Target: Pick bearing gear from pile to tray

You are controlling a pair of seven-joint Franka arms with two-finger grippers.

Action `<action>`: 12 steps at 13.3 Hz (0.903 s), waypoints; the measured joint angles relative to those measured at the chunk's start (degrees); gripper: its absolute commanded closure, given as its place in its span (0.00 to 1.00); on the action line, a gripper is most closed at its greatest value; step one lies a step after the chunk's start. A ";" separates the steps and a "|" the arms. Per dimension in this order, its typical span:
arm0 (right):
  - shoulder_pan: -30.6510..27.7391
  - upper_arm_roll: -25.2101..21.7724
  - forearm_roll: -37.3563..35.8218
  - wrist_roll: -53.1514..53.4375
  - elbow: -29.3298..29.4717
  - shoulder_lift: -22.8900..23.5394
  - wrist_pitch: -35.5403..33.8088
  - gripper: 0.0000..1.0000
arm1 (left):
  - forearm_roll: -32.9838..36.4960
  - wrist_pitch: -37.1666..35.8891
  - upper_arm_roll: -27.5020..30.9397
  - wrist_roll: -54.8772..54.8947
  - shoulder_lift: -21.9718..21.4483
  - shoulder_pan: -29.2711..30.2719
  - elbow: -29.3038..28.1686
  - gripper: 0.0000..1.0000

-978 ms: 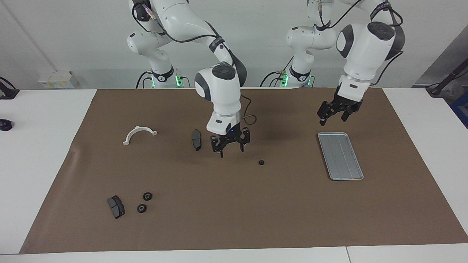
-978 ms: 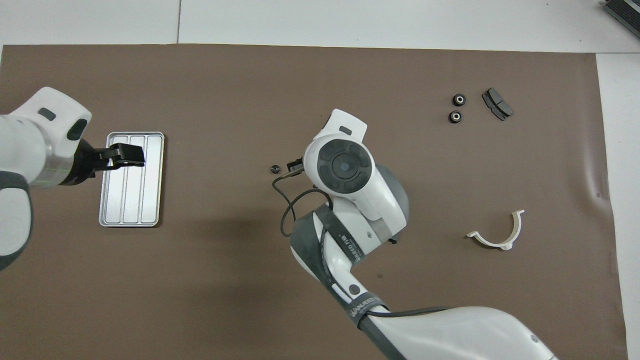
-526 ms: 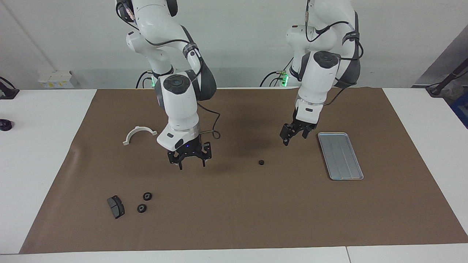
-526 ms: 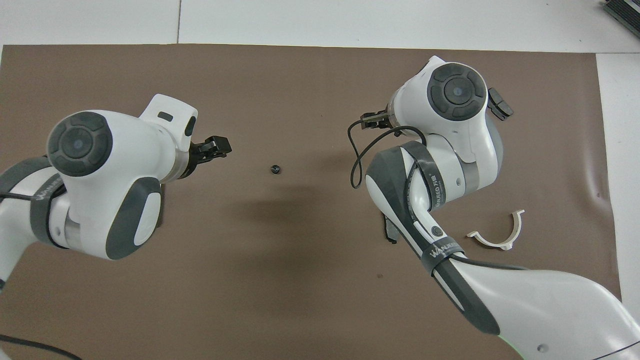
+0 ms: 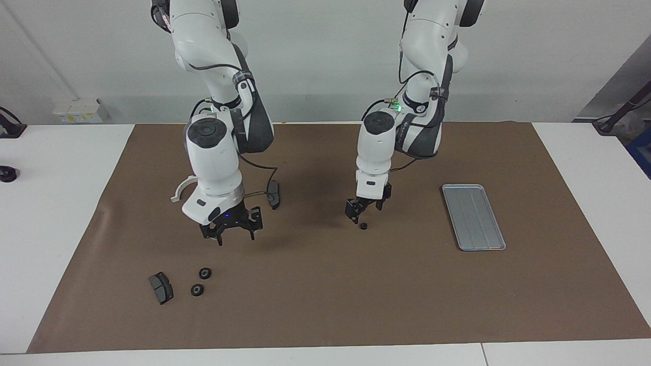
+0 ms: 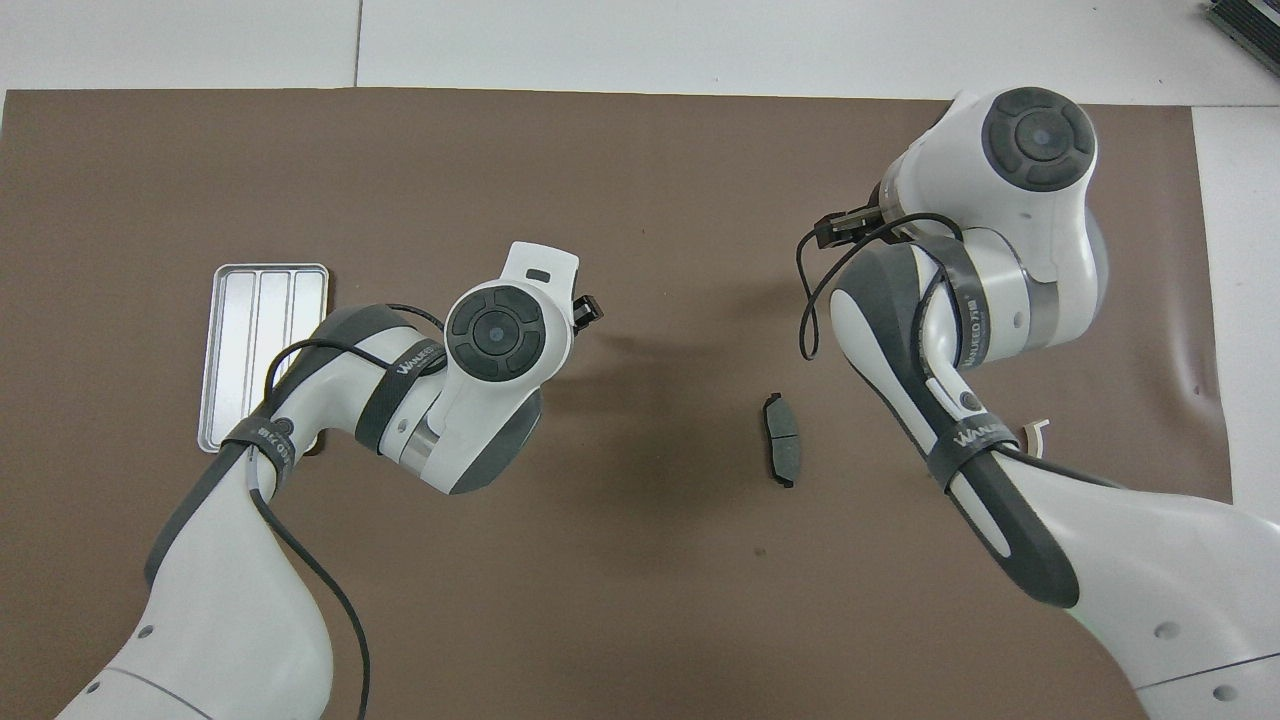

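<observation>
A brown paper mat (image 5: 325,300) covers most of the white table (image 5: 61,213). The two white arms come down from the top of the facing view.

The flat silver-grey metal tray (image 5: 473,218) lies empty toward the left arm's end of the mat, at mid height in the frame. Its long axis and lengthwise grooves run from nearer the robots to farther. That axis looks slightly slanted in the facing view and stands straight up the frame in the overhead view, where the left arm covers one lower corner.

The left gripper (image 5: 362,214) hangs at the frame's centre, just above a lone small black round gear (image 5: 363,225). Its jaws are open and hold nothing. The right gripper (image 5: 235,238) hovers over bare mat with its jaws apart, also empty.

A white plastic half-ring (image 5: 178,192) is half hidden by the right arm. One dark grey brake-pad piece (image 5: 274,194) lies beside that arm, its long axis running up the frame. A second dark grey pad (image 5: 161,287) lies low in the frame with two more black gears (image 5: 205,273) beside it.

Only the facing view shows the gears; in the overhead view the arms cover all three, along with the second pad. The gears are round, so no heading can be told.
</observation>
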 measured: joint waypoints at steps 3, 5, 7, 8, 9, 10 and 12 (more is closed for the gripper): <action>-4.88 0.02 0.00 -2.46 0.00 0.09 0.45 0.17 | 0.00 1.76 0.41 -0.36 1.45 -0.01 0.47 0.39; -6.57 0.04 0.00 -3.17 -0.07 0.92 1.32 0.18 | 0.01 2.35 0.62 -0.37 1.46 0.00 0.64 0.41; -7.15 0.05 -0.01 -3.50 -0.22 3.46 5.18 0.19 | 0.01 2.68 0.73 -0.37 1.63 0.02 0.65 0.41; -7.28 0.06 -0.02 -3.50 -0.23 5.20 7.81 0.20 | 0.01 2.76 0.70 -0.37 1.81 0.02 0.65 0.41; -7.39 0.06 -0.04 -3.50 -0.19 7.09 10.38 0.21 | 0.02 2.87 0.69 -0.37 2.00 0.01 0.65 0.41; -7.43 0.06 -0.05 -3.50 0.02 8.56 12.03 0.21 | 0.02 2.95 0.66 -0.37 2.13 -0.01 0.64 0.45; -7.44 0.09 -0.04 -3.50 1.54 10.62 13.90 0.21 | 0.02 3.38 0.62 -0.37 2.40 -0.07 0.64 0.48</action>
